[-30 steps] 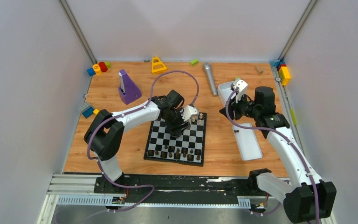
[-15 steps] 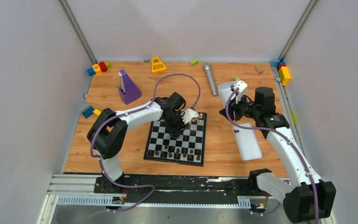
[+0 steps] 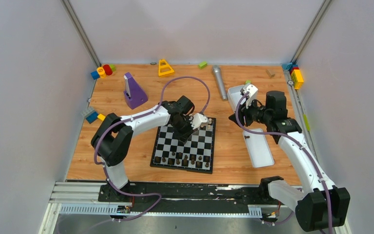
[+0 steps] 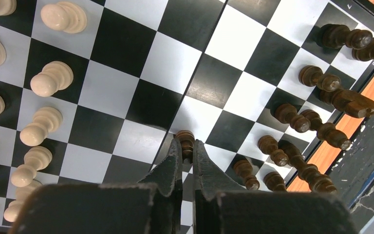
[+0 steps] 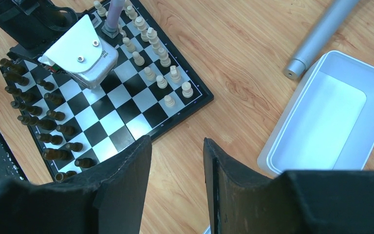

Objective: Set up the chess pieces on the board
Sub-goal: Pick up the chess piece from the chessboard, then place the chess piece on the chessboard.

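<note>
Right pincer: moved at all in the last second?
No. The right pincer sits at the same spot beside the white tray, right of the board.

Blk/wht checkered board (image 4: 121, 46), cream pcs (image 4: 51, 79), dk-brown pcs (image 4: 316, 78)

The board (image 3: 182, 146) lies at the middle of the tabletop (image 3: 233, 163). One set of chess pieces (image 3: 185, 159) stands in rows along its near edge, the other set (image 3: 208, 126) along its far edge. The left tool (image 4: 187, 146) is over the squares between them, closed at a single piece (image 4: 185, 139). Right of the board lie two trays (image 3: 262, 151), one behind the other, with the right tool (image 3: 234, 118) near them. Behind the board lies a cylinder (image 3: 219, 83). Toy blocks (image 3: 102, 71) sit in the far corners.
</note>
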### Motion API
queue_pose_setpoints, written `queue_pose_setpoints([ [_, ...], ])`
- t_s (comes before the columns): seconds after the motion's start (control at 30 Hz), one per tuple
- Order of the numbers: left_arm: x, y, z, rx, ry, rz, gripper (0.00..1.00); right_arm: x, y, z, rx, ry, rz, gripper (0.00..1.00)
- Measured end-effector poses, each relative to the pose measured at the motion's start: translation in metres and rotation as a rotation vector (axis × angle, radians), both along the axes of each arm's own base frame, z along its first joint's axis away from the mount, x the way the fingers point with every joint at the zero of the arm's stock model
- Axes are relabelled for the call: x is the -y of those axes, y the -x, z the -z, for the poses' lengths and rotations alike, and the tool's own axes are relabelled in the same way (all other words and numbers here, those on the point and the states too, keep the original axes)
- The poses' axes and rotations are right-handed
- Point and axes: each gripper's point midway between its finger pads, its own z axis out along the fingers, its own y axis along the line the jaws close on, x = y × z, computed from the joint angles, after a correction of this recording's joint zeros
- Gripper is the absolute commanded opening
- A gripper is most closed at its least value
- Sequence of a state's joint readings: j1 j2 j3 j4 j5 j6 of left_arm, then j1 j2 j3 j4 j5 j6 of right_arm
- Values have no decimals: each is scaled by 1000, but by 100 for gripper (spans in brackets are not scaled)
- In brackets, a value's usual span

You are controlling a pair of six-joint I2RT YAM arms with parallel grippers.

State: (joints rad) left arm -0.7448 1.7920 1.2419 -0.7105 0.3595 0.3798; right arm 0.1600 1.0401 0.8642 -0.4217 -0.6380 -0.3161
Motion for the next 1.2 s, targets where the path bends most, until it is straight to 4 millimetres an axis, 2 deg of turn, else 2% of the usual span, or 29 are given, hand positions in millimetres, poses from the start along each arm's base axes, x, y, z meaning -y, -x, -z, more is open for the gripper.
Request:
queue_pose_setpoints([
  [0.23,-14,0,-9,44,-31,7,2,0,0,2,-8,1,-3,45],
  [0.47,-57,6,-37,101,-7,-53,1,0,1,2,-12,-2,-7,45],
  [0.57,-78,13,-40,120,-13,-67,1,-1,2,2,-11,-3,-14,45],
  [0.73,-96,35,-34,110,-33,-42,2,-2,3,2,-13,-5,-23,45],
  [0.9,-100,44,-29,105,-29,-21,3,-2,4,3,-12,-4,-30,45],
  [1.1,-91,44,-29,102,19,9,4,-2,6,4,-20,-4,-32,45],
  [1.2,-89,44,-23,86,19,16,6,-2,6,4,-24,-3,-33,46],
])
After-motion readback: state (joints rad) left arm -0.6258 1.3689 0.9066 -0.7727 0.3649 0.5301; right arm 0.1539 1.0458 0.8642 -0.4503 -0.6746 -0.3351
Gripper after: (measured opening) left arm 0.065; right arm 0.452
